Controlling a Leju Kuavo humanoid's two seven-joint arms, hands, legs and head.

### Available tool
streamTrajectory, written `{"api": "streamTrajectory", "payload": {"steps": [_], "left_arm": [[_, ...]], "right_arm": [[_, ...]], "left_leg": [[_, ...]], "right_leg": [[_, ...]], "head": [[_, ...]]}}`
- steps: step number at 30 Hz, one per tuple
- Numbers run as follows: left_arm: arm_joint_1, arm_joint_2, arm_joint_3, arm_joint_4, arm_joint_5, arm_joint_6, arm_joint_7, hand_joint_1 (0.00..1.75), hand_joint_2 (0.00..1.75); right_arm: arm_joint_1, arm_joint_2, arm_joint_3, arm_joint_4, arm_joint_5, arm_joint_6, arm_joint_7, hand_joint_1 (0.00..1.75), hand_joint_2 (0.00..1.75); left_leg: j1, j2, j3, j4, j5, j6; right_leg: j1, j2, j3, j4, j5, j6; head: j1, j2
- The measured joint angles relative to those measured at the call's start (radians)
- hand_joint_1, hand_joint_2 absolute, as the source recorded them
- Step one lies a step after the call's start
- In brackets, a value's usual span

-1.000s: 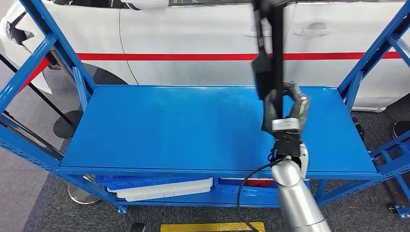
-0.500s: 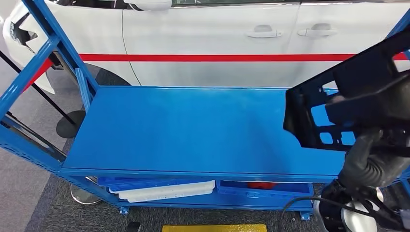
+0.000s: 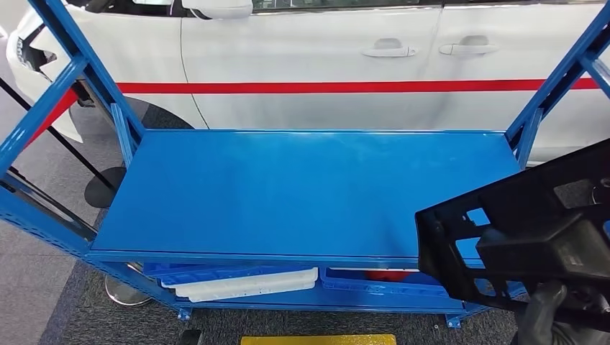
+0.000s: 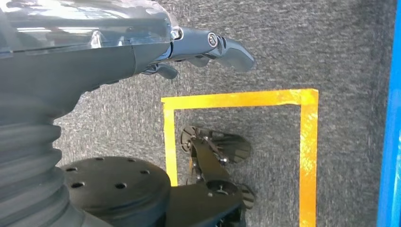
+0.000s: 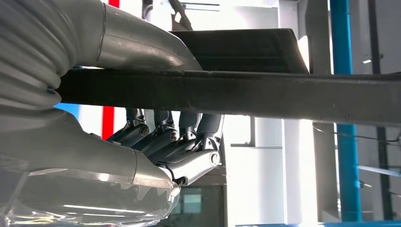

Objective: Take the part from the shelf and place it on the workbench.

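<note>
A black plastic part (image 3: pixel 518 237) with cut-out windows hangs close to the head camera at the lower right, in front of the blue shelf's right front corner. The right wrist view shows the same part (image 5: pixel 265 94) as a dark bar, and my right hand (image 5: pixel 165 146) grips it with the fingers wrapped under the bar and the thumb over it. Below the part, the dark cover of my right arm (image 3: pixel 550 320) comes up. My left hand (image 4: pixel 208 47) hangs over the carpet with its fingers stretched out and nothing in it.
The blue shelf top (image 3: pixel 288 187) is bare. Blue uprights (image 3: pixel 79 79) stand at its sides, and a white car (image 3: pixel 324 65) with a red stripe is behind. On the lower level lie a white tray (image 3: pixel 244 282) and a blue bin (image 3: pixel 360 282). Yellow tape (image 4: pixel 309 142) marks the floor.
The part was held upright over the shelf's right side. It swung right and down, off the shelf and towards the camera. The view has shifted slightly.
</note>
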Motion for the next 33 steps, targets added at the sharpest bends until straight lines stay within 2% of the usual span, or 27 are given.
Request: {"api": "streamTrajectory", "payload": {"steps": [2, 3, 4, 6, 7, 8, 9, 11, 12, 13, 14, 16, 17, 18, 19, 21, 22, 23, 24, 25, 26, 27, 28, 29, 30, 32, 33], "left_arm": [[0.0, 0.0, 0.005, 0.0, -0.001, 0.001, 0.0, 0.0, 1.75], [0.0, -0.001, 0.008, 0.0, -0.002, 0.002, 0.0, 0.0, 1.75], [-0.001, -0.002, 0.011, 0.0, -0.002, 0.003, 0.0, 0.0, 1.75], [-0.001, -0.003, 0.017, 0.0, -0.002, 0.008, 0.0, 0.0, 1.75], [0.0, -0.003, 0.019, 0.0, -0.002, 0.012, 0.001, 0.0, 1.75], [0.0, -0.003, 0.02, 0.0, -0.002, 0.017, 0.003, 0.0, 1.75], [0.0, -0.004, 0.02, 0.0, -0.003, 0.021, 0.004, 0.0, 1.75], [0.001, -0.003, 0.02, 0.0, -0.003, 0.025, 0.005, 0.0, 1.75], [0.001, -0.003, 0.02, 0.0, -0.004, 0.026, 0.004, 0.0, 1.75], [0.001, -0.003, 0.02, 0.0, -0.004, 0.026, 0.002, 0.0, 1.75], [0.0, -0.003, 0.02, 0.0, -0.004, 0.026, 0.0, 0.0, 1.75], [-0.002, -0.003, 0.02, 0.0, -0.004, 0.026, -0.004, 0.0, 1.75], [-0.002, -0.002, 0.02, 0.0, -0.004, 0.026, -0.005, 0.0, 1.75], [-0.002, -0.002, 0.02, 0.0, -0.005, 0.026, -0.005, 0.0, 1.75], [-0.001, -0.002, 0.02, 0.0, -0.005, 0.026, -0.005, 0.0, 1.75], [0.0, -0.001, 0.02, 0.0, -0.005, 0.027, -0.002, 0.0, 1.75], [0.0, 0.0, 0.02, 0.0, -0.005, 0.028, 0.001, 0.0, 1.75], [0.0, 0.0, 0.02, 0.0, -0.004, 0.029, 0.006, 0.0, 1.75], [-0.001, 0.0, 0.02, 0.0, -0.004, 0.03, 0.012, 0.0, 1.75], [-0.001, 0.001, 0.02, 0.0, -0.003, 0.031, 0.019, 0.0, 1.75], [-0.002, 0.003, 0.02, 0.0, -0.002, 0.032, 0.025, 0.0, 1.75], [-0.002, 0.006, 0.02, 0.0, -0.002, 0.032, 0.031, 0.0, 1.75], [-0.003, 0.009, 0.02, 0.0, -0.001, 0.033, 0.034, 0.0, 1.75], [-0.004, 0.012, 0.02, 0.0, 0.0, 0.034, 0.037, 0.0, 1.75], [-0.005, 0.014, 0.02, 0.0, 0.0, 0.035, 0.04, 0.0, 1.75], [-0.009, 0.013, 0.021, 0.0, 0.005, 0.041, 0.048, 0.0, 1.75], [-0.011, 0.012, 0.023, 0.001, 0.011, 0.046, 0.052, 0.0, 1.75]], "right_arm": [[0.013, 0.005, -0.002, 0.0, 0.001, 0.0, 0.0, 1.75, 1.75], [0.019, 0.007, -0.002, 0.0, 0.001, 0.0, 0.0, 1.75, 1.75], [0.025, 0.007, -0.004, 0.001, 0.002, 0.003, 0.0, 1.75, 1.75], [0.04, 0.01, -0.014, 0.009, -0.013, 0.029, 0.001, 1.75, 1.75], [0.051, 0.013, -0.021, 0.02, -0.041, 0.056, 0.001, 1.75, 1.75], [0.064, 0.017, -0.031, 0.035, -0.084, 0.095, 0.002, 1.75, 1.75], [0.08, 0.024, -0.043, 0.055, -0.13, 0.142, 0.002, 1.75, 1.75], [0.11, 0.045, -0.069, 0.095, -0.18, 0.235, 0.002, 1.75, 1.75], [0.12, 0.057, -0.08, 0.112, -0.178, 0.27, 0.002, 1.75, 1.75], [0.126, 0.068, -0.088, 0.126, -0.167, 0.293, 0.002, 1.75, 1.75], [0.13, 0.078, -0.093, 0.138, -0.153, 0.307, 0.003, 1.75, 1.75], [0.137, 0.095, -0.099, 0.156, -0.122, 0.314, 0.003, 1.75, 1.75], [0.14, 0.102, -0.102, 0.162, -0.108, 0.315, 0.003, 1.75, 1.75], [0.143, 0.11, -0.104, 0.167, -0.098, 0.316, 0.003, 1.75, 1.75], [0.144, 0.119, -0.105, 0.17, -0.092, 0.318, 0.003, 1.75, 1.75], [0.148, 0.135, -0.107, 0.174, -0.087, 0.323, 0.003, 1.75, 1.75], [0.151, 0.141, -0.109, 0.175, -0.088, 0.326, 0.003, 1.75, 1.75], [0.155, 0.146, -0.112, 0.176, -0.089, 0.329, 0.003, 1.75, 1.75], [0.159, 0.15, -0.114, 0.178, -0.09, 0.332, 0.003, 1.75, 1.75], [0.163, 0.154, -0.117, 0.18, -0.092, 0.335, 0.003, 1.75, 1.75], [0.165, 0.158, -0.119, 0.181, -0.094, 0.338, 0.003, 1.75, 1.75], [0.167, 0.163, -0.12, 0.183, -0.095, 0.34, 0.002, 1.75, 1.75], [0.167, 0.167, -0.121, 0.185, -0.095, 0.343, 0.002, 1.75, 1.75], [0.167, 0.171, -0.122, 0.187, -0.094, 0.345, 0.002, 1.75, 1.75], [0.168, 0.175, -0.122, 0.189, -0.094, 0.348, 0.002, 1.75, 1.75], [0.175, 0.18, -0.123, 0.193, -0.092, 0.358, 0.002, 1.75, 1.75], [0.178, 0.183, -0.123, 0.195, -0.093, 0.366, 0.002, 1.75, 1.75]], "left_leg": [[0.005, 0.003, -0.001, -0.012, 0.017, 0.012], [0.008, 0.005, -0.003, -0.018, 0.026, 0.019], [0.01, 0.009, -0.008, -0.022, 0.035, 0.024], [0.008, 0.015, -0.025, -0.022, 0.047, 0.029], [0.008, 0.019, -0.034, -0.02, 0.053, 0.029], [0.008, 0.024, -0.043, -0.017, 0.057, 0.027], [0.009, 0.029, -0.053, -0.013, 0.061, 0.026], [0.009, 0.042, -0.07, 0.0, 0.066, 0.019], [0.008, 0.05, -0.076, 0.006, 0.067, 0.014], [0.007, 0.058, -0.079, 0.012, 0.069, 0.008], [0.006, 0.065, -0.081, 0.015, 0.071, 0.002], [0.006, 0.079, -0.082, 0.017, 0.079, -0.011], [0.008, 0.076, -0.086, 0.023, 0.071, -0.02], [0.01, 0.066, -0.092, 0.04, 0.047, -0.027], [0.012, 0.051, -0.102, 0.075, 0.007, -0.033], [0.013, 0.024, -0.127, 0.187, -0.095, -0.037], [0.013, 0.019, -0.134, 0.241, -0.126, -0.036], [0.013, 0.017, -0.129, 0.273, -0.135, -0.033], [0.011, 0.015, -0.108, 0.272, -0.121, -0.028], [0.009, 0.01, -0.07, 0.234, -0.094, -0.019], [0.005, -0.006, -0.019, 0.168, -0.067, -0.007], [0.002, -0.03, 0.033, 0.091, -0.056, 0.007], [0.0, -0.051, 0.072, 0.027, -0.054, 0.015], [-0.003, -0.066, 0.095, -0.016, -0.058, 0.022], [-0.005, -0.069, 0.103, -0.036, -0.062, 0.023], [-0.006, -0.047, 0.098, -0.054, -0.04, 0.023], [-0.003, -0.033, 0.094, -0.065, -0.025, 0.027]], "right_leg": [[-0.001, 0.001, -0.003, 0.006, -0.008, 0.012], [-0.001, 0.002, -0.011, 0.027, -0.031, 0.017], [-0.001, 0.003, -0.025, 0.067, -0.069, 0.02], [-0.004, 0.003, -0.062, 0.186, -0.153, 0.026], [-0.005, 0.003, -0.073, 0.235, -0.176, 0.03], [-0.007, 0.003, -0.069, 0.253, -0.18, 0.033], [-0.009, 0.0, -0.044, 0.231, -0.164, 0.035], [-0.014, -0.021, 0.044, 0.102, -0.12, 0.037], [-0.012, -0.034, 0.08, 0.045, -0.102, 0.033], [-0.009, -0.044, 0.098, 0.01, -0.094, 0.027], [-0.006, -0.048, 0.101, -0.003, -0.093, 0.019], [-0.002, -0.035, 0.089, -0.002, -0.081, 0.001], [-0.002, -0.028, 0.083, -0.005, -0.074, -0.007], [-0.003, -0.021, 0.074, -0.007, -0.064, -0.016], [-0.003, -0.014, 0.064, -0.009, -0.054, -0.023], [0.0, 0.004, 0.037, -0.008, -0.032, -0.03], [0.002, 0.014, 0.021, -0.007, -0.021, -0.032], [0.005, 0.024, 0.006, -0.007, -0.009, -0.033], [0.008, 0.035, -0.008, -0.006, 0.002, -0.033], [0.012, 0.047, -0.02, -0.006, 0.013, -0.033], [0.014, 0.059, -0.031, -0.006, 0.024, -0.032], [0.017, 0.069, -0.039, -0.006, 0.034, -0.03], [0.016, 0.079, -0.045, -0.007, 0.044, -0.027], [0.012, 0.089, -0.049, -0.009, 0.054, -0.021], [0.008, 0.098, -0.052, -0.012, 0.064, -0.015], [0.007, 0.113, -0.057, -0.017, 0.078, -0.001], [0.01, 0.102, -0.065, -0.007, 0.062, 0.002]], "head": [[0.0, 0.0], [0.0, 0.0], [0.0, 0.0], [0.0, 0.0], [0.0, 0.0], [0.0, 0.0], [0.0, 0.0], [0.0, 0.0], [0.0, 0.0], [0.0, 0.0], [-0.001, 0.0], [0.0, 0.0], [-0.001, 0.0], [-0.001, 0.0], [-0.001, 0.0], [-0.001, 0.0], [-0.001, 0.0], [-0.001, 0.0], [-0.001, 0.0], [-0.001, 0.0], [-0.001, 0.0], [-0.001, 0.0], [-0.001, 0.0], [-0.001, 0.0], [-0.001, 0.0], [-0.001, 0.0], [0.0, 0.0]]}}
